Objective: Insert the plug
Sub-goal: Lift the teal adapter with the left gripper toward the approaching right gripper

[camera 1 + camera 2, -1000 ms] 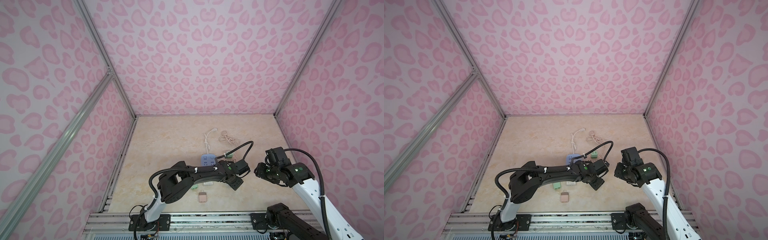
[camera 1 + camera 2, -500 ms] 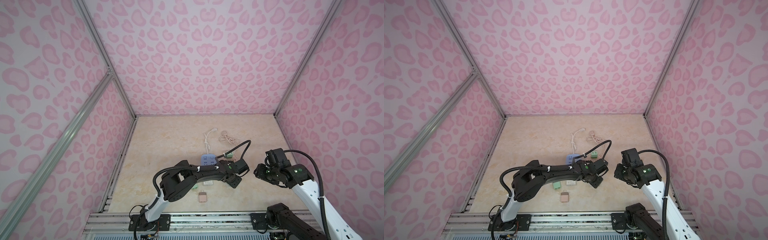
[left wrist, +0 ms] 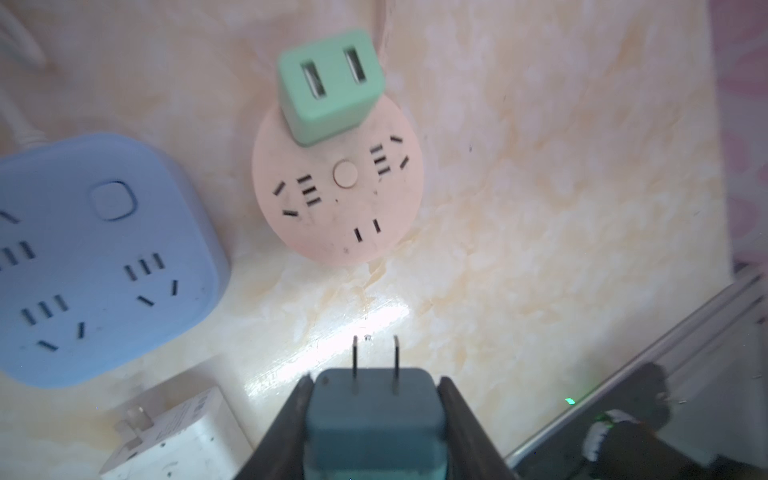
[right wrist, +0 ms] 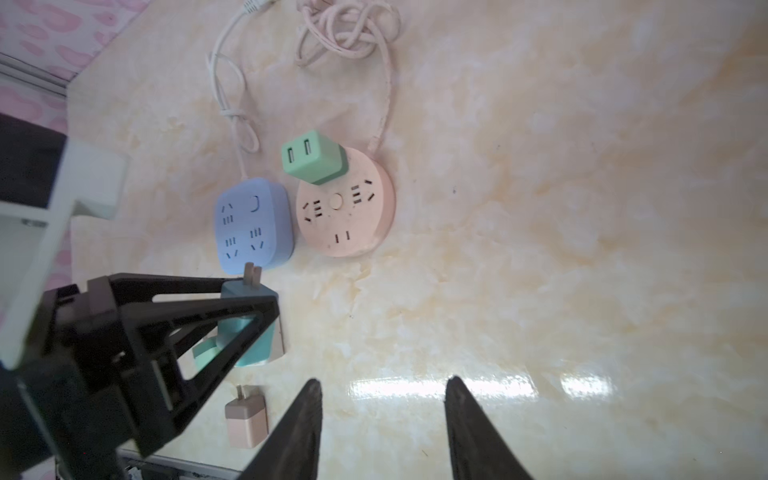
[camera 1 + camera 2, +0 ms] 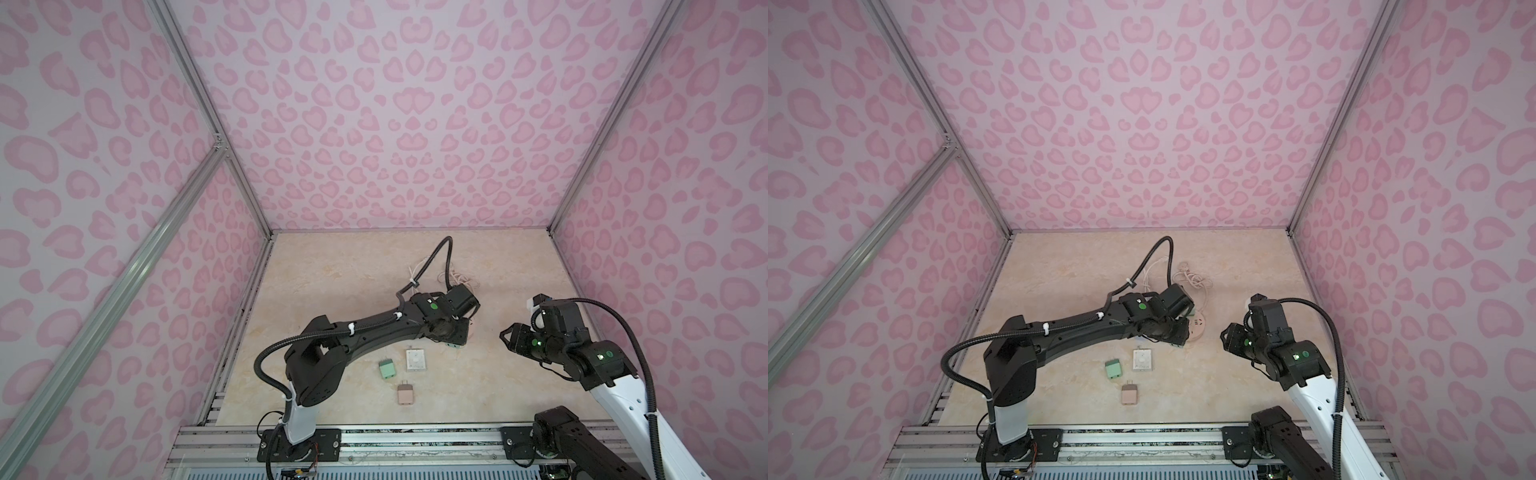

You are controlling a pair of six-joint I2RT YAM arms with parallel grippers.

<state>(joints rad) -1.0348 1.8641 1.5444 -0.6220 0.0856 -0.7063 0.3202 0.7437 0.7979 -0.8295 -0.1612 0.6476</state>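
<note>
Below centre in a top view, left gripper clenches teal plug; square prongs to paired slots of pink socket before pressing.

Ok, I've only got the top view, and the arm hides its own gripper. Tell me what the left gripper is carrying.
Observer: In the left wrist view the left gripper is shut on a teal two-prong plug, prongs sticking out in front.
Operator: Now list the free sockets.
Observer: A light green USB charger fills one socket of the round pink power strip; the two-slot socket nearest the prongs is empty.
</note>
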